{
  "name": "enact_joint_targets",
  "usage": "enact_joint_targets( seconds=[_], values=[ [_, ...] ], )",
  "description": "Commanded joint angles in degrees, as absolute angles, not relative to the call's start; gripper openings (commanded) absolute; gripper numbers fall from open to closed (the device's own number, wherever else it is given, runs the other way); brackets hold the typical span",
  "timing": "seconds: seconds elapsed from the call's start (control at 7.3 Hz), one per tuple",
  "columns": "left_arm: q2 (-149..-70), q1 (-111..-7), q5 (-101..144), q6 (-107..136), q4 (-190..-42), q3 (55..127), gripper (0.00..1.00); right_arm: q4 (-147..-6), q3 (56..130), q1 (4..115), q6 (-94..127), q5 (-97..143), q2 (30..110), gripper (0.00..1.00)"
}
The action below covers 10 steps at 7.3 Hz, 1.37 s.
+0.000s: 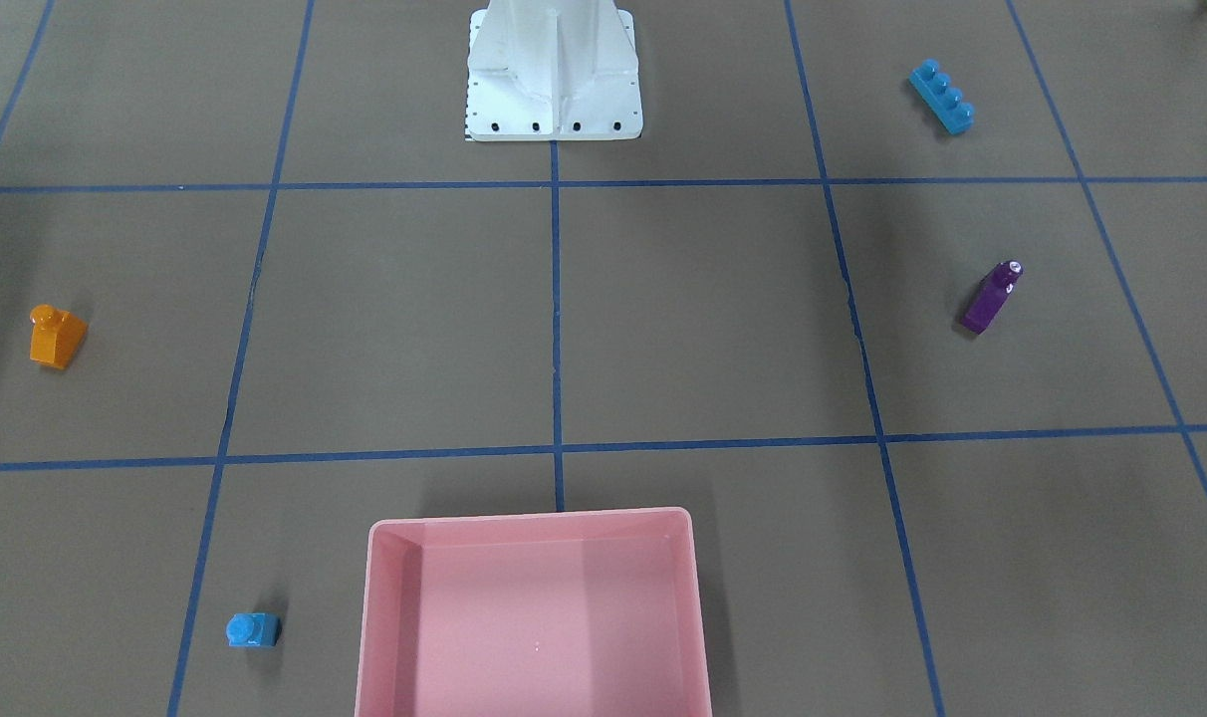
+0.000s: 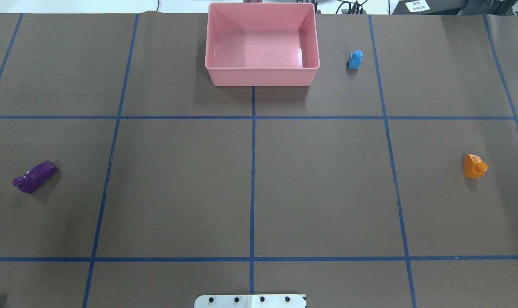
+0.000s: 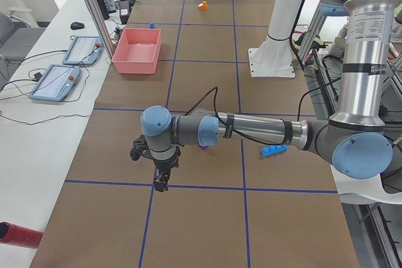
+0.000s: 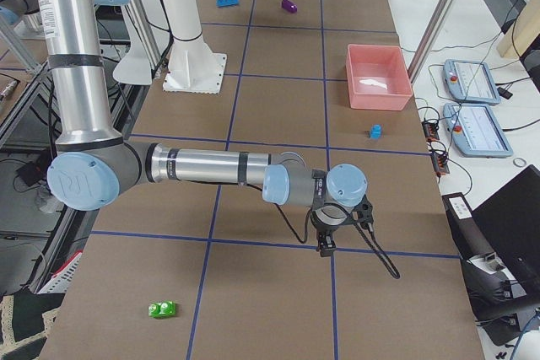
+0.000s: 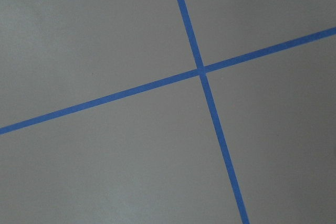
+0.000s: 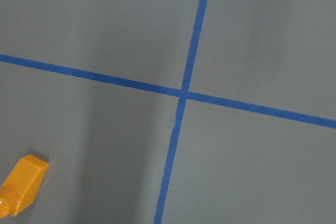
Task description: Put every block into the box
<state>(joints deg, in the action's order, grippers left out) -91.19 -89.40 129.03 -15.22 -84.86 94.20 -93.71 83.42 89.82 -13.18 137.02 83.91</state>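
Note:
The pink box (image 2: 261, 77) stands empty at the table's far edge, also in the front view (image 1: 534, 523). A small blue block (image 2: 355, 59) stands just right of it. An orange block (image 2: 474, 166) lies far right and shows in the right wrist view (image 6: 18, 191). A purple block (image 2: 34, 176) lies far left. A long blue block (image 1: 942, 96) lies near the robot's left side. A green block (image 4: 162, 308) lies at the table's right end. My left gripper (image 3: 161, 183) and right gripper (image 4: 325, 246) hang over tape crossings; I cannot tell whether they are open or shut.
The white robot base (image 1: 554, 90) stands at the near middle edge. Blue tape lines divide the brown table into squares. A red cylinder (image 3: 19, 233) lies at the left end. Pendants (image 3: 63, 83) lie on the white side table beyond the box.

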Motion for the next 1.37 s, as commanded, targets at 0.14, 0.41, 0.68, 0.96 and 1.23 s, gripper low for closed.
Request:
enact_joint_targets(
  seconds=[0.14, 0.41, 0.68, 0.96, 1.23],
  values=[
    [-92.0, -89.3, 129.0, -14.7, -84.5, 95.0, 1.00, -93.6, 84.1, 89.8, -13.2, 137.2, 83.4, 1.00],
    [-92.5, -88.9, 129.1, -14.7, -85.8, 98.2, 1.00, -93.7, 88.9, 89.0, -10.2, 137.5, 83.1, 1.00],
    [-91.8, -88.9, 136.7, -14.6, -86.0, 99.4, 1.00, -90.8, 91.5, 83.7, -1.2, 140.2, 83.7, 1.00],
    [-91.8, -88.9, 139.1, -14.6, -85.9, 99.3, 1.00, -83.9, 91.7, 76.8, 6.0, 140.2, 86.7, 1.00],
    [-92.5, -88.9, 139.0, -14.5, -86.0, 99.8, 1.00, -72.9, 91.4, 66.4, 28.5, 132.1, 86.4, 1.00]
  ],
)
